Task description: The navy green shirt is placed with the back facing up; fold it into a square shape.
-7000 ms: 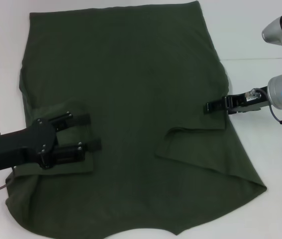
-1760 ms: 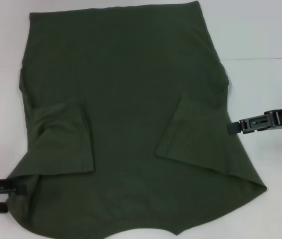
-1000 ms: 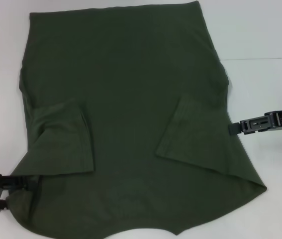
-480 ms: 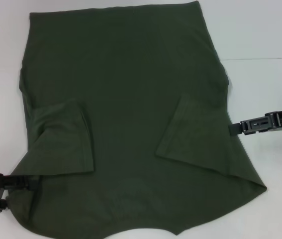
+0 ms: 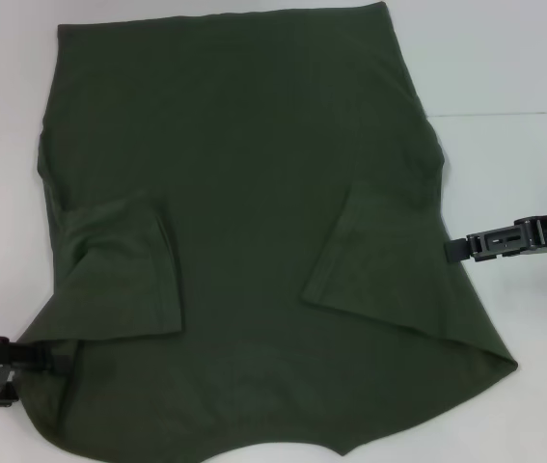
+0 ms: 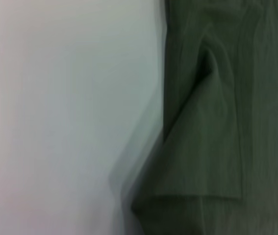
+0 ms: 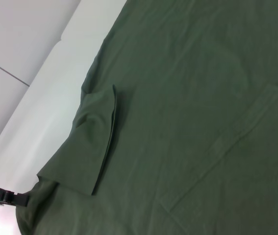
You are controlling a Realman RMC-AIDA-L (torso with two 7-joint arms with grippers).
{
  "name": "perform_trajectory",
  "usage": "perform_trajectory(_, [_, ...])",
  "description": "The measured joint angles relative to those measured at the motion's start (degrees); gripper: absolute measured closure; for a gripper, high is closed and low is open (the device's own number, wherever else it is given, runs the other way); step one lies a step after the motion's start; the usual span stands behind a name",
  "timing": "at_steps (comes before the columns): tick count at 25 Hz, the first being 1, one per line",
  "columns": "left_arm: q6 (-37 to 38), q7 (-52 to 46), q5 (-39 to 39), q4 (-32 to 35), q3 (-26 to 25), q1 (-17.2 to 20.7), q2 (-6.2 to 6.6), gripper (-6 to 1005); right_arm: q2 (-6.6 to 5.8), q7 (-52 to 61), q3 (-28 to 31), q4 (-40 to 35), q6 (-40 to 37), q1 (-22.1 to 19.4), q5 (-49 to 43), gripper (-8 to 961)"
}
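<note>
The navy green shirt (image 5: 244, 174) lies flat on the white table, plain side up, with both sleeves folded inward over the body. My left gripper (image 5: 40, 361) is low at the near left. It looks open, and its upper finger (image 5: 46, 356) reaches the shirt's edge just below the folded left sleeve (image 5: 119, 270). The right wrist view shows that same gripper (image 7: 11, 198) touching the cloth's corner. My right gripper (image 5: 454, 248) sits at the shirt's right edge beside the folded right sleeve (image 5: 369, 260). The left wrist view shows only cloth (image 6: 217, 147) and table.
The white table (image 5: 505, 58) surrounds the shirt, with bare surface to the right and far left. A thin seam line (image 5: 505, 114) crosses the table at the right. The shirt's near edge runs close to the bottom of the head view.
Both grippers have left the folded sleeves and withdrawn to the shirt's sides. Over the last second the left gripper has crept right onto the shirt's edge. The right gripper has held still.
</note>
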Motion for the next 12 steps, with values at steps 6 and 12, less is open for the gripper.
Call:
perform_trajectory(6, [-0.68, 0.00, 0.14, -0.15, 0.00, 0.02, -0.06, 407, 0.00, 0.01, 0.00, 0.00, 0.00, 0.00, 0.00, 67])
perform_trajectory(12, [-0.88, 0.00, 0.19, -0.15, 0.00, 0.02, -0.09, 593, 0.00, 0.07, 0.00, 0.00, -0.01, 0.04, 0.00, 68])
